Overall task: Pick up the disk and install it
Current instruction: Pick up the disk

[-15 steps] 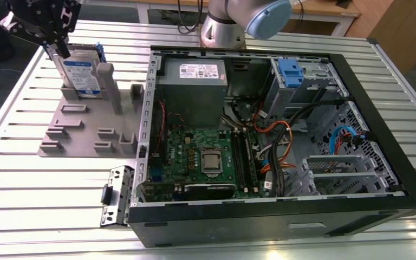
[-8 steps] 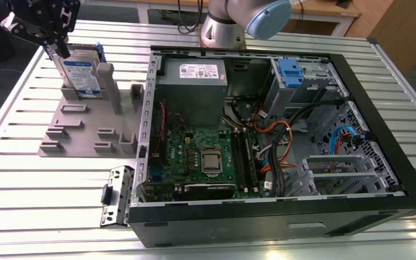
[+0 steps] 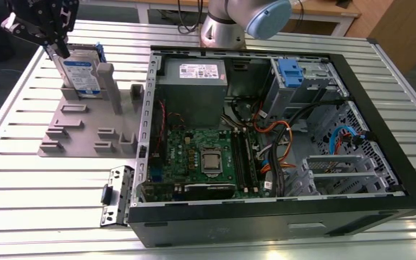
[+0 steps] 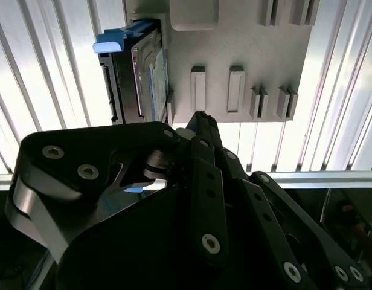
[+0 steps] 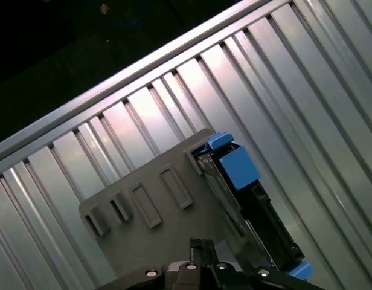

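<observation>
The disk stands upright on its edge in a slot of the grey holder plate, on the slatted table at the exterior view's left, outside the computer case. Its silver body has a white-and-blue label and blue rails. My gripper hangs shut just above the disk's top edge, one finger reaching down beside it, with nothing held. In the second wrist view the disk stands past the black fingertip. In the first wrist view the disk stands at the holder plate's edge.
The open computer case lies to the exterior view's right of the holder. Inside are a grey power supply, a green motherboard, cables, and a metal drive cage with a blue bracket. The arm's base stands behind the case.
</observation>
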